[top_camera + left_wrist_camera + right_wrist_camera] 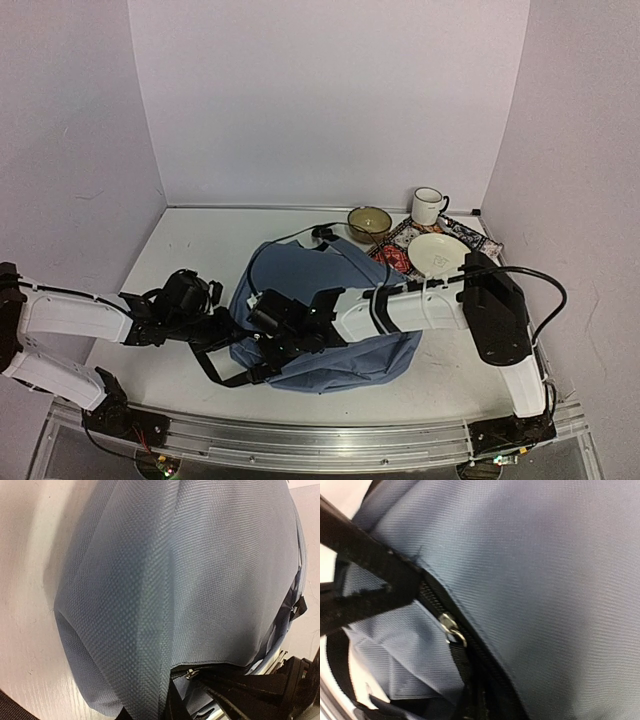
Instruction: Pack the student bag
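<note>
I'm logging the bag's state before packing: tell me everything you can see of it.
The bag is soft slate-blue woven fabric, slumped on the white table. Black straps trail off its near-left end. A metal zip slider sits under a fabric flap. The right arm lies across it; the left tool and right tool meet at its left end, grip unclear.

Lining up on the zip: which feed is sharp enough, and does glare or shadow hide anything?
Top view: even light, no glare, but the right arm crosses the backpack. Left wrist: weave crisp, zip pull shadowed at the bottom. Right wrist: zip pull large but slightly soft, dark beneath it.
</note>
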Motion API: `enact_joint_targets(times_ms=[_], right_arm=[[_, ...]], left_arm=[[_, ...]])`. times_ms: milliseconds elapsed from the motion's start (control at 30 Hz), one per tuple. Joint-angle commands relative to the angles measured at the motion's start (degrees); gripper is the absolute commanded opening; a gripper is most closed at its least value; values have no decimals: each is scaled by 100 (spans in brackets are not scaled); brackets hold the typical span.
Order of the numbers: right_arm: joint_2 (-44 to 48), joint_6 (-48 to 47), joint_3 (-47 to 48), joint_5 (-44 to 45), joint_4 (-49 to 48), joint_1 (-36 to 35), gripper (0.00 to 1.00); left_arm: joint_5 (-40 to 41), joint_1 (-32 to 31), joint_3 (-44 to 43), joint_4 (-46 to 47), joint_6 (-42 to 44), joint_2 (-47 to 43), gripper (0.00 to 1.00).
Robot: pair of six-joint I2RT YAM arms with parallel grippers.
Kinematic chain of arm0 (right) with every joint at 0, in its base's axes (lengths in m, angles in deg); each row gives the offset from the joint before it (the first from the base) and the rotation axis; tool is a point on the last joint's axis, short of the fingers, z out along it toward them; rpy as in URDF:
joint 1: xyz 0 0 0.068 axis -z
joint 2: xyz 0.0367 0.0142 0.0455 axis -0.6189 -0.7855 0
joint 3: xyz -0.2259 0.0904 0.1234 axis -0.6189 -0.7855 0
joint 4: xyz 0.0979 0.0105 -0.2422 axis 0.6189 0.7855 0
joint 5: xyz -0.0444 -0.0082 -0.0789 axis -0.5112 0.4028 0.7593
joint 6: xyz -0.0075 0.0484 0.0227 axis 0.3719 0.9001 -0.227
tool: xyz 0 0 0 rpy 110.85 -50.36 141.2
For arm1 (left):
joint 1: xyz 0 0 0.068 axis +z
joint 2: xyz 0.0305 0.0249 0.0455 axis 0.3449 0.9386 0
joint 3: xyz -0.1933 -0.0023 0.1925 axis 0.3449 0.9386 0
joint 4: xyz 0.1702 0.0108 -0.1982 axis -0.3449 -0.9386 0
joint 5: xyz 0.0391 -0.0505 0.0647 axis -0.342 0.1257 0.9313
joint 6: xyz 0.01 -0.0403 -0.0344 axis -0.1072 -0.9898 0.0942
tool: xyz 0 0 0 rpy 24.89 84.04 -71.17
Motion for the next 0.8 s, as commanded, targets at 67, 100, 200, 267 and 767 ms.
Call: enact_joint_targets(times_ms=[67,100,200,267,767], right_arm=[[241,-186,125,335,743,-8,0],[310,-213,116,342,789,-8,0],[512,-251,38,335,911,-7,0],[652,-275,-35,279,959,-7,0],[1208,-166,-629,169,1138,-10,0]], left_arm=[[150,-4,12,295,-8,-198,3],[194,-7,16,281,-21,-217,2],[350,-7,3,193,-58,-275,0],[482,-3,-34,92,-56,-294,0],[1079,10,-291,-502,49,-501,0]])
